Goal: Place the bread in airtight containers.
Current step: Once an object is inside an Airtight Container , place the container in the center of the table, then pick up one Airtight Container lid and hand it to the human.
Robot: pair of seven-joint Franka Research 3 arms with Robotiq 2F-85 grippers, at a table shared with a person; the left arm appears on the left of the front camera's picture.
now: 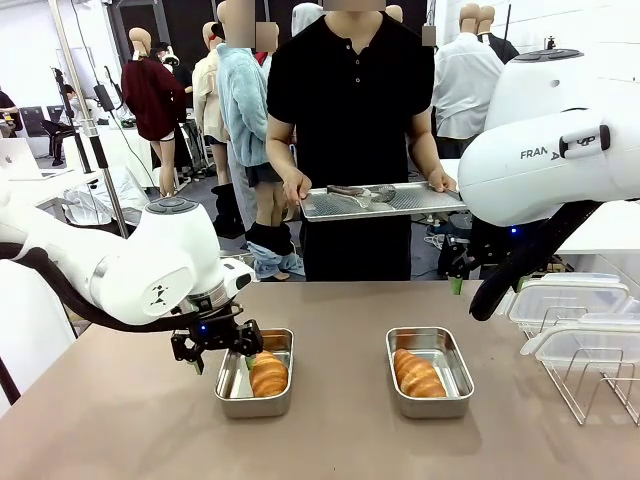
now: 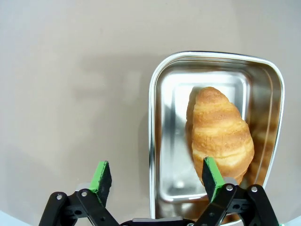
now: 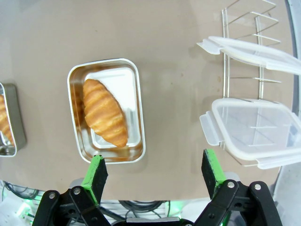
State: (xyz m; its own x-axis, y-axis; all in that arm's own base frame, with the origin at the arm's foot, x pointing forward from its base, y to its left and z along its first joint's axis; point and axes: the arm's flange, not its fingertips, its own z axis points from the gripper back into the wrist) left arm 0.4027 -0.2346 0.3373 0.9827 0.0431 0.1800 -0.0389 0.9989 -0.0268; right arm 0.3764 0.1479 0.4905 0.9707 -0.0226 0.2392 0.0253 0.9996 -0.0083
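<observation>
A golden-brown ridged glossy roll (image 1: 268, 374) lies in the left rounded steel tin (image 1: 250, 408). In the left wrist view its near end, at 5 o'clock, is hidden by a green pad (image 2: 212, 176). The left hand (image 2: 157, 170) is released, its jaws straddling the tin's long wall and grasping nothing. At 3 o'clock from it, a second golden-brown roll (image 1: 417, 373) lies aslant in the right steel tin (image 1: 430, 405) on the tan bench (image 1: 340, 440). The right hand (image 3: 155, 165) is spread wide and empty; the front view leaves it hard to make out. Further toward 3 o'clock, clear plastic snap lids (image 1: 565, 300) rest on a wire rack (image 1: 590, 380), cut off at the frame edge.

Tan table (image 1: 340, 430), 2 tins (image 1: 432, 408), wire rack (image 1: 590, 385)
</observation>
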